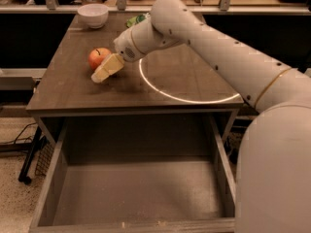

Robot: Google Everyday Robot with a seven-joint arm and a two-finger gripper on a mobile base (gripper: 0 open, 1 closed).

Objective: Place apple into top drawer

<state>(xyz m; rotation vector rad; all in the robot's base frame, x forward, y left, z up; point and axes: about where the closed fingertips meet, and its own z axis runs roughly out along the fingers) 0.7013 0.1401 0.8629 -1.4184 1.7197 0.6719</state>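
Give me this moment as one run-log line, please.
phase: pre-grasp | gripper: close beside small round orange-red apple | apple: on brown tabletop | wide grey-brown top drawer: open, empty

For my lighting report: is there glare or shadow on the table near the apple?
Camera view: a bright curved glare lies on the table, right of the apple; the gripper, just in front of the apple, throws a soft shadow beneath.

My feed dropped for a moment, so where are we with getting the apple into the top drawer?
Done: the top drawer is pulled open and holds nothing. In hand: the pincer is at the apple, which sits on the tabletop. Left: secure the grip, lift, carry it over and release it in the drawer.
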